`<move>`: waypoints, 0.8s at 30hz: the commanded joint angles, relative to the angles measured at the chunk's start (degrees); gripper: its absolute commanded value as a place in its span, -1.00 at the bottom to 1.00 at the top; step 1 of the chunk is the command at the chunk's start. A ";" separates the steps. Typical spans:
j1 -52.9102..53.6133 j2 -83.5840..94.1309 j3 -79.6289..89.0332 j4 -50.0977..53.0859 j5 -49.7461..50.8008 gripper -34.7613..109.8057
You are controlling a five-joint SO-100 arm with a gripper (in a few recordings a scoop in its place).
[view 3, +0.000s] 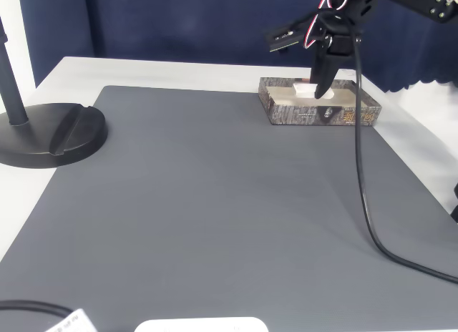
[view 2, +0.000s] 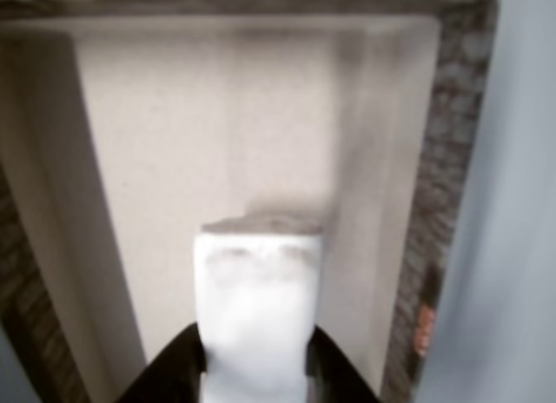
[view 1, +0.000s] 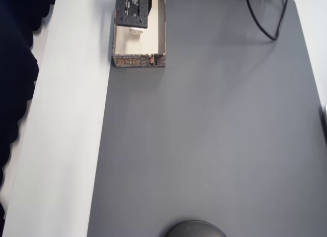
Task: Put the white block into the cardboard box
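Note:
The cardboard box (view 1: pixel 139 60) stands at the far edge of the grey mat, open side up, with a patterned dark outside and a cream inside. My gripper (view 1: pixel 132 12) hangs over it, shut on the white block (view 1: pixel 136 30). In the wrist view the white block (view 2: pixel 257 307) stands upright between two dark fingers (view 2: pixel 174 373), with the box's cream floor and right wall (view 2: pixel 447 160) behind it. In the fixed view the gripper (view 3: pixel 318 85) reaches down into the box (view 3: pixel 322 116), and the block (view 3: pixel 306 90) sits low inside, level with the rim.
A black cable (view 3: pixel 361 189) hangs from the arm and trails over the mat's right side. A black round stand base (view 3: pixel 54 135) sits at the mat's left edge. A strip of white table (view 1: pixel 66 145) borders the mat (view 1: pixel 204 145).

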 commanded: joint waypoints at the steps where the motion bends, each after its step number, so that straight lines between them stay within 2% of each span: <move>1: -0.44 -0.35 -5.19 -0.44 -1.05 -0.54; 24: -0.88 -4.66 -8.17 -0.79 -0.79 -0.54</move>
